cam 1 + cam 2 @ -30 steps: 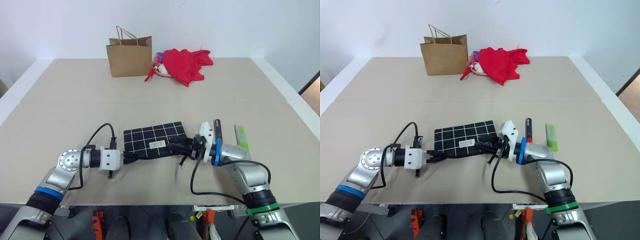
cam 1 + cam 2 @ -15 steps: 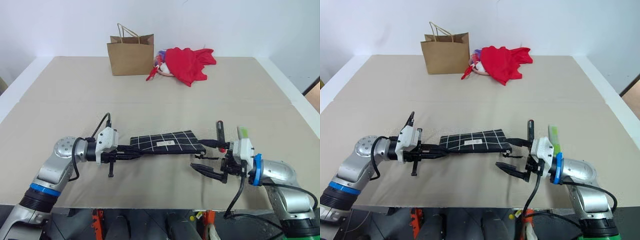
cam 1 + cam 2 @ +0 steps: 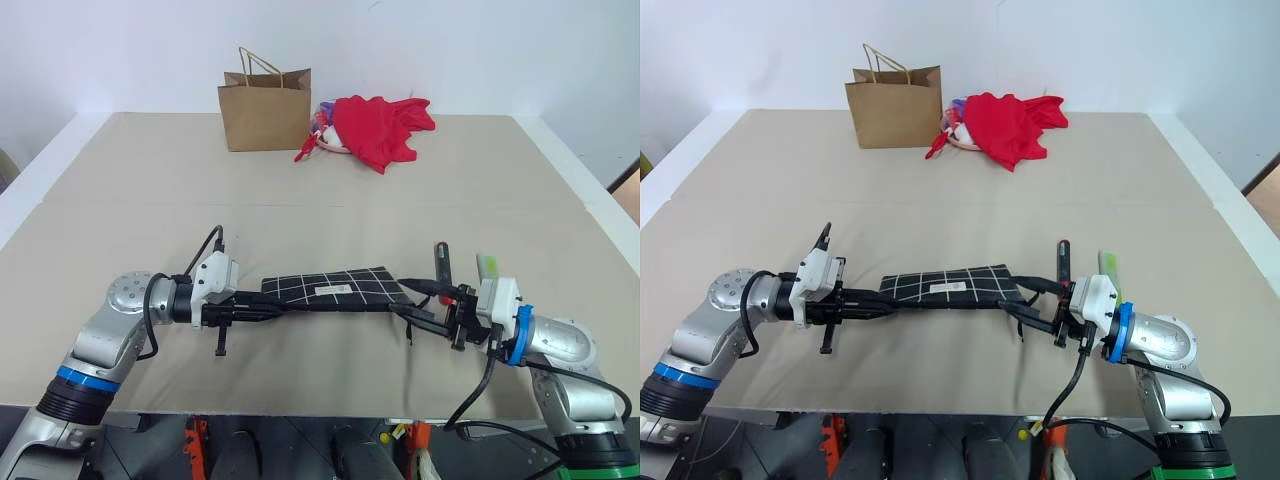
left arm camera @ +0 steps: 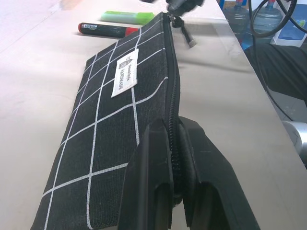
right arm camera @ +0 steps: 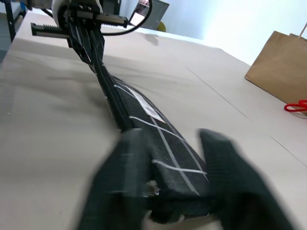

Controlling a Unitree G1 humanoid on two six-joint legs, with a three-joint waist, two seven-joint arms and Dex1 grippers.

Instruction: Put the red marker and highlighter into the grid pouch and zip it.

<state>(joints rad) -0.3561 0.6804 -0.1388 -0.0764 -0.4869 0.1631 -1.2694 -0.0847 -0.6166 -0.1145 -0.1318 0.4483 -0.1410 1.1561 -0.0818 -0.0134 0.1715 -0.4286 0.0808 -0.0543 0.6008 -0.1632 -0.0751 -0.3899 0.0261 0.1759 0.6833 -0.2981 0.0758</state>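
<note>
Beige tabletop point(image 3: 150, 190) under a pale wall, seen from the head cameras and both wrists. Near the front edge the grid pouch point(image 3: 335, 288) is between the two arms, its white label point(image 4: 123, 73) facing up. Left pincer point(image 3: 262, 308): fingers point(image 4: 151, 191) closed on the pouch's left end, clamped on either side of the zipper point(image 4: 171, 96) line, as the left wrist view shows. Right pincer point(image 3: 425, 303): at the pouch's right end, where the pull cord point(image 3: 408, 330) hangs; its fingers point(image 5: 124, 177) stand on either side of that end in the right wrist view, but whether they are pressed onto the fabric cannot be told from the blurred picture. Just beyond the right pincer lie the red marker point(image 3: 440, 262), black-barrelled with a red end, and beside it, farther right, the lime-green highlighter point(image 3: 486, 265); both rest on the tabletop outside the pouch, close together and roughly parallel. At the far edge stand a brown paper bag point(image 3: 265, 107) with cord handles and, to its right, a crumpled red cloth point(image 3: 380, 125).
</note>
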